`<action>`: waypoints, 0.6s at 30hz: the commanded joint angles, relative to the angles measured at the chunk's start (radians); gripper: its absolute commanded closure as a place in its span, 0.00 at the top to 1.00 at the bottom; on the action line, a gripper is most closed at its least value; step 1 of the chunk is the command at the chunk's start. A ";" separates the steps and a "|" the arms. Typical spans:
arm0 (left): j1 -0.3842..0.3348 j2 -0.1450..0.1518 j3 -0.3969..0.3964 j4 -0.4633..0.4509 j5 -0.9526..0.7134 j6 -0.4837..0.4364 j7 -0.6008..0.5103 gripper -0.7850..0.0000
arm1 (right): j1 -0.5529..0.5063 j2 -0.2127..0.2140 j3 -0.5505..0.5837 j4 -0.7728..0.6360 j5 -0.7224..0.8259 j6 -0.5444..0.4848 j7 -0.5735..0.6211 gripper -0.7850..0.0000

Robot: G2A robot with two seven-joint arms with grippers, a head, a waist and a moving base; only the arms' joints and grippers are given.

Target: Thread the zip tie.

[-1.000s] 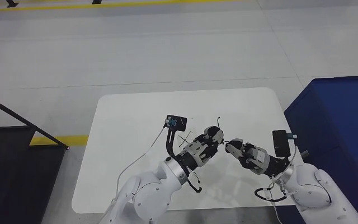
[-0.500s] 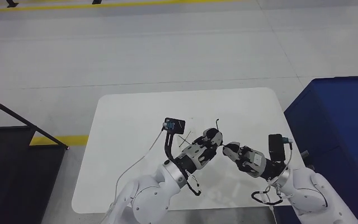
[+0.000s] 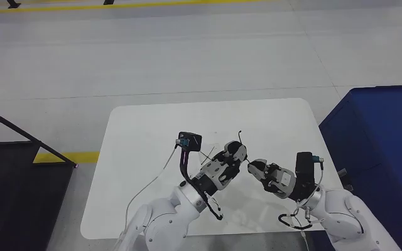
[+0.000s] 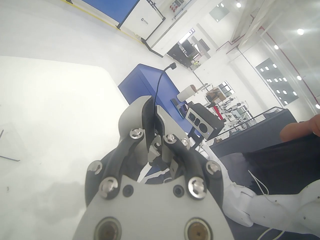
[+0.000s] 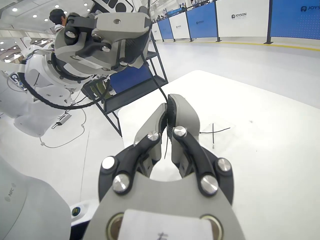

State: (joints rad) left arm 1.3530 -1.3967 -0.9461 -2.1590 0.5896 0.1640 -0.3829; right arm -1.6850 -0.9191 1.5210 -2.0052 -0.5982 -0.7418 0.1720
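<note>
Left gripper (image 3: 237, 149) and right gripper (image 3: 252, 167), each pinching the zip tie (image 4: 157, 84), have barely moved; threading looks unstarted.

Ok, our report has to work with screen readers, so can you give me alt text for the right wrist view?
The right gripper is shut on a thin black zip tie, whose strand curves away to the left gripper, also shut on it. Beyond them, a black cross mark is on the white table.
</note>
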 commanded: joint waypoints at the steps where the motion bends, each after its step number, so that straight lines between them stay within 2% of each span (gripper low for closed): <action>1: 0.002 0.000 -0.001 -0.002 0.016 0.007 0.012 0.00 | 0.001 -0.001 0.002 -0.002 -0.002 0.003 -0.007 0.00; 8: -0.002 0.001 0.016 0.016 0.115 0.023 0.035 0.00 | -0.001 -0.006 0.004 -0.008 -0.001 0.007 -0.033 0.00; 18: 0.002 -0.001 0.006 0.017 0.112 0.030 0.051 0.00 | 0.005 -0.012 -0.005 -0.007 0.010 0.010 -0.025 0.00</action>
State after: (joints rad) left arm 1.3544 -1.3983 -0.9381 -2.1428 0.7013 0.1937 -0.3304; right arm -1.6808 -0.9304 1.5163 -2.0124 -0.5896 -0.7332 0.1465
